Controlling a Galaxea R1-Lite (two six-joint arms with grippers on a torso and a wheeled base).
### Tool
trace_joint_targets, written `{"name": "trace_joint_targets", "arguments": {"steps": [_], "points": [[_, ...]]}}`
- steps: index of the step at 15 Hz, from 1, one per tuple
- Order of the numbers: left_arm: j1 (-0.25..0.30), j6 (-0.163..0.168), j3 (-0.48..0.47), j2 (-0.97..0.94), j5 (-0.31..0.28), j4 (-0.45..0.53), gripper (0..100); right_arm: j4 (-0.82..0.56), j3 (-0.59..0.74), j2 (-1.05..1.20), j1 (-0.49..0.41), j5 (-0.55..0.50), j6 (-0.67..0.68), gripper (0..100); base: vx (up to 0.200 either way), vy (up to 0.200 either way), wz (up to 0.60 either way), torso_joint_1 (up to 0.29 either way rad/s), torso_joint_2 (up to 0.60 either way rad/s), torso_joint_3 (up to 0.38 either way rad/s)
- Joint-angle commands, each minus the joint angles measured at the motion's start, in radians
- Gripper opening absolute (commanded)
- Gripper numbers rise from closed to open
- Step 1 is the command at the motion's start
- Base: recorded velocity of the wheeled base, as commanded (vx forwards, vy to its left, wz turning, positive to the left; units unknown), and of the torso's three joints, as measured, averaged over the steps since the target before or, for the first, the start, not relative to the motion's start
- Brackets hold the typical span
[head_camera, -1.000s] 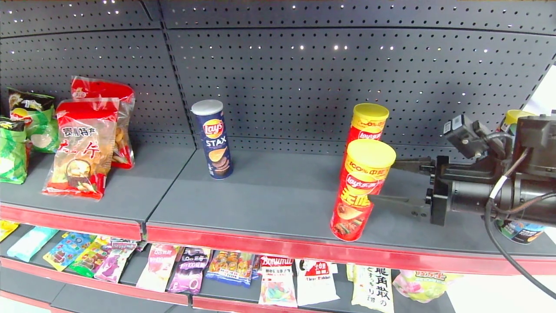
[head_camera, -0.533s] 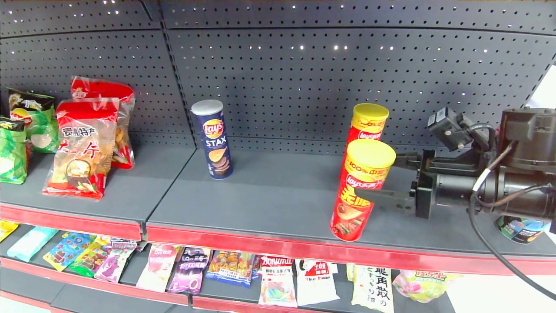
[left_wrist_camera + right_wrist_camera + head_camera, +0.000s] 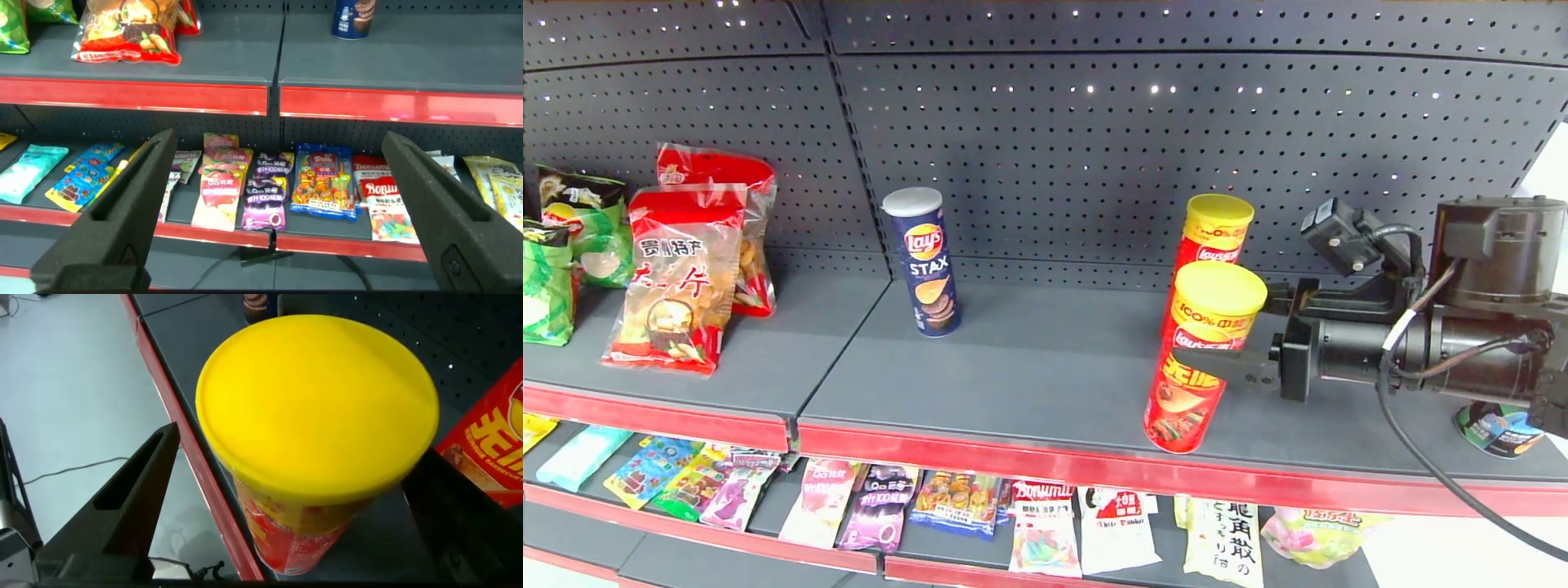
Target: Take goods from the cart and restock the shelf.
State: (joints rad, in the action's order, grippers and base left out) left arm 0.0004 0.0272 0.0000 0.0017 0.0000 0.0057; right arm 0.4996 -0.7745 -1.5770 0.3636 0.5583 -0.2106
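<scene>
right claw (image 3: 1223,331) wide, one finger on each side of the front red can (image 3: 1188,408), gaps showing. can stands upright between them on the shelf (image 3: 1029,367). second red can (image 3: 1215,224) just beyond the claw. left claw (image 3: 278,139) wide, holding nothing, snack packets (image 3: 270,192) ahead of it.
</scene>
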Motion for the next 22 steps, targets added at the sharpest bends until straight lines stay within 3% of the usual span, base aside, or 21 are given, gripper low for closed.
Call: {"name": "trace_joint_targets", "arguments": {"steps": [1,10,11,17,22], "points": [[0.000,0.000,0.000,0.000,0.002,0.000,100,0.002,0.000,-0.012,0.008,0.000,-0.001,100,0.000,0.000,0.00,0.000,0.00,0.000],[0.001,0.000,0.000,0.000,0.000,0.000,100,0.085,0.004,-0.060,0.006,-0.015,0.042,100,0.000,0.000,0.00,0.000,0.00,0.000],[0.000,0.000,0.000,0.000,0.000,0.000,100,0.096,0.009,-0.064,0.008,-0.015,0.042,0,0.000,0.000,0.00,0.000,0.00,0.000],[0.001,0.000,0.000,0.000,0.000,0.000,100,0.093,0.024,-0.054,0.003,0.008,0.037,0,0.000,0.000,0.00,0.000,0.00,0.000],[0.000,0.000,0.000,0.000,0.000,0.000,100,0.089,0.007,-0.040,-0.075,0.103,0.030,0,0.000,0.000,0.00,0.000,0.00,0.000]]}}
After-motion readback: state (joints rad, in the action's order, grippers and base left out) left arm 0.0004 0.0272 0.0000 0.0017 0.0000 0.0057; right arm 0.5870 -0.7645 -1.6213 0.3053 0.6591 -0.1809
